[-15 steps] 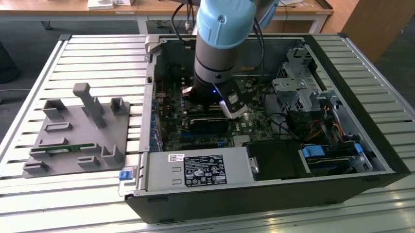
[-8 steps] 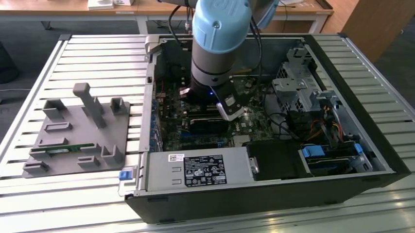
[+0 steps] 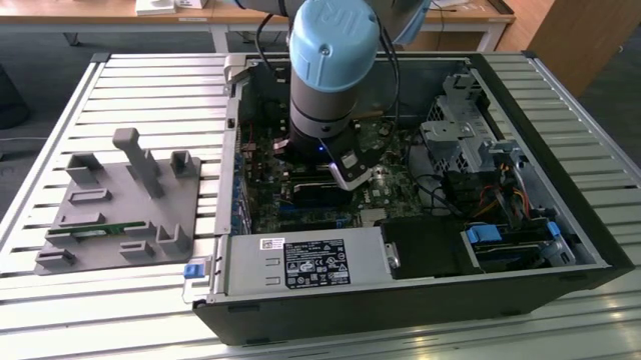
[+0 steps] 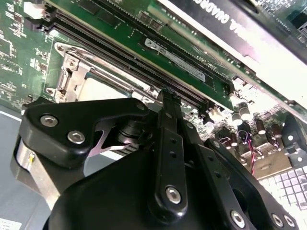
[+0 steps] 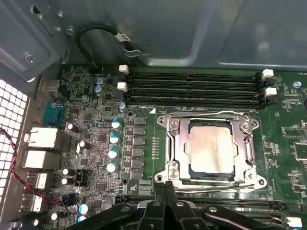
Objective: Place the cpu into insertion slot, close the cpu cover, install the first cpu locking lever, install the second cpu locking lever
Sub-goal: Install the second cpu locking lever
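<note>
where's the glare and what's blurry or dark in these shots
In the second wrist view, glare washes out the long black card, and the gripper sits close and dark. In the first wrist view, the cpu has bright glare on its metal top. In the exterior view, the slatted table is overexposed.

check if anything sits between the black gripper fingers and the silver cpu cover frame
Nothing visible does. In the first wrist view, the black gripper has its fingertips pressed together right at the edge of the silver metal cpu cover frame, which lies flat over the pale silvery cpu; green circuit board and black memory slots border it.
</note>
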Controlling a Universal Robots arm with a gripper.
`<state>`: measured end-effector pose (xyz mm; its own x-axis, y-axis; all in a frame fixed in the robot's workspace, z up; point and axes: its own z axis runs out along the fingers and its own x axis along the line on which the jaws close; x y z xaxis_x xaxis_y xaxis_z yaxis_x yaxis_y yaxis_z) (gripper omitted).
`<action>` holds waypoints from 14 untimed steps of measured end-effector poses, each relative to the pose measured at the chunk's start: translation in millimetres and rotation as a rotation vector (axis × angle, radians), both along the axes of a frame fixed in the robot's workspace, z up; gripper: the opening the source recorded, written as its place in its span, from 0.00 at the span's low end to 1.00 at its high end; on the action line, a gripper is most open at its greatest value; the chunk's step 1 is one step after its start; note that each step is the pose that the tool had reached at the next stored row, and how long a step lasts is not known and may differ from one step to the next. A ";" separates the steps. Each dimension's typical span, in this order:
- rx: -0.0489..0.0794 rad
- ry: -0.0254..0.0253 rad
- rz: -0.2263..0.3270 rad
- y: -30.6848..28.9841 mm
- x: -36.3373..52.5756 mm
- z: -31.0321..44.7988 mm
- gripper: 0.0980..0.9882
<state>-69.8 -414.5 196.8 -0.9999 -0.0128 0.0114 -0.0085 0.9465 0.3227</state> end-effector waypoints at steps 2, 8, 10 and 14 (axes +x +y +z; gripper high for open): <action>0.004 -0.0003 0.000 -0.1 -0.4 -1.9 0.01; 0.023 -0.0012 0.000 -0.1 -1.3 -6.2 0.01; 0.029 -0.0024 0.000 -0.1 -1.9 -6.9 0.01; 0.038 -0.0033 0.000 0.0 -2.4 -8.5 0.01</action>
